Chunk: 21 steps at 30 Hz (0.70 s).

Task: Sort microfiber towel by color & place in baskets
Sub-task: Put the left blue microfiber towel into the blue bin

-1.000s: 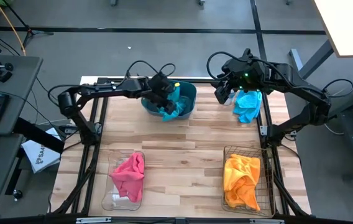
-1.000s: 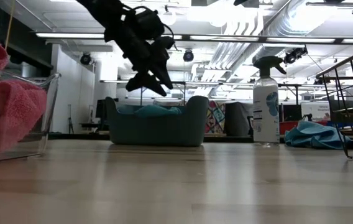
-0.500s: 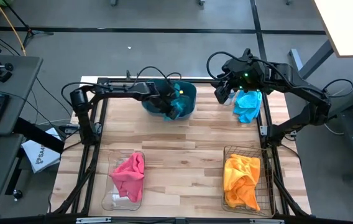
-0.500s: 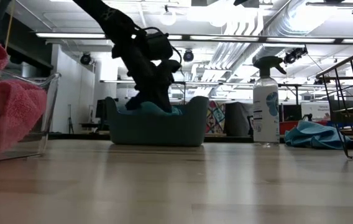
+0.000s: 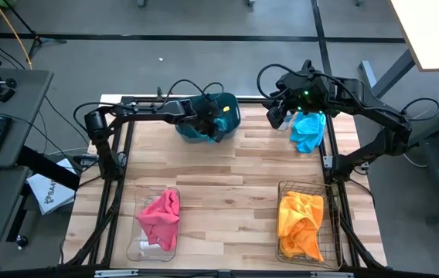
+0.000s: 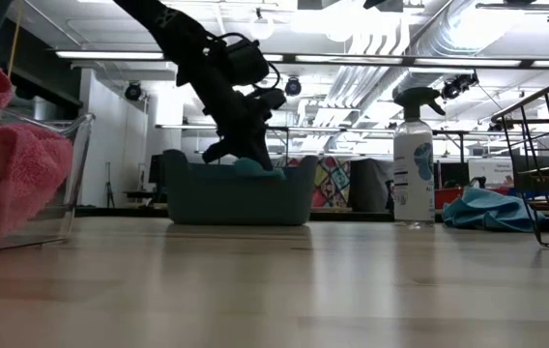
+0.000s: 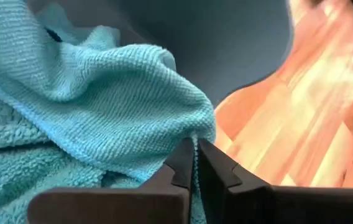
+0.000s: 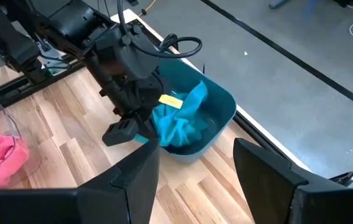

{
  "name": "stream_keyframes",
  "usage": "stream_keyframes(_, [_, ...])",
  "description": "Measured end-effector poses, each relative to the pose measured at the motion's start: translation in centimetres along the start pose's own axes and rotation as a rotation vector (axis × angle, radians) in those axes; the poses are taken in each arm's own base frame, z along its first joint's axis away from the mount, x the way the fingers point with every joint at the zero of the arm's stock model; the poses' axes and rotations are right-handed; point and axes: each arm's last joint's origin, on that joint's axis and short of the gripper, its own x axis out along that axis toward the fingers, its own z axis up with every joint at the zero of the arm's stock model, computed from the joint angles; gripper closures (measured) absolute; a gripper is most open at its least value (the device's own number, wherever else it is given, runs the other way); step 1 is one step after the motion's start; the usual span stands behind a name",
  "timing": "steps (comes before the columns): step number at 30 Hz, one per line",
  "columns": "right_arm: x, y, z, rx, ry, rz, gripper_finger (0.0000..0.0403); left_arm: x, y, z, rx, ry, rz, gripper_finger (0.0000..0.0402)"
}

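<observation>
L gripper [image 5: 218, 128] pinched on teal towel [image 8: 175, 118] in teal tub [image 5: 232, 113], upper center. R gripper [image 5: 276, 116] part open, empty, beside loose teal towel [image 5: 307, 130], upper right.

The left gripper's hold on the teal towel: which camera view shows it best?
The left wrist view: the left gripper is pinching a fold of the teal towel. The right wrist view shows it from afar; in the high view the arm hides the fingertips, in the low view the tub does.
</observation>
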Motion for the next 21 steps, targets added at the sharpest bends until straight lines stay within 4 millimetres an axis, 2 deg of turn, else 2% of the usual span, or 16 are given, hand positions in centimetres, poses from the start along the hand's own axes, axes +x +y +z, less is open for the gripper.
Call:
stream_keyframes(7, [0.0, 0.0, 0.0, -0.003, 0.000, 0.000, 0.0201, -0.3, -0.2, 0.0, 0.023, 0.024, -0.057, 0.0401])
stream_keyframes(12, [0.0, 0.0, 0.0, -0.006, 0.000, 0.000, 0.0201, -2.3, -0.2, 0.7, 0.061, -0.053, -0.034, 0.0401])
stream_keyframes(16, [0.0, 0.0, 0.0, -0.006, 0.000, 0.000, 0.0201, -4.0, 0.3, 1.6, 0.120, -0.149, 0.048, 0.0401])
stream_keyframes(21, [0.0, 0.0, 0.0, -0.002, 0.000, 0.000, 0.0201, -3.8, 1.5, 1.9, 0.221, -0.195, 0.240, 0.0401])
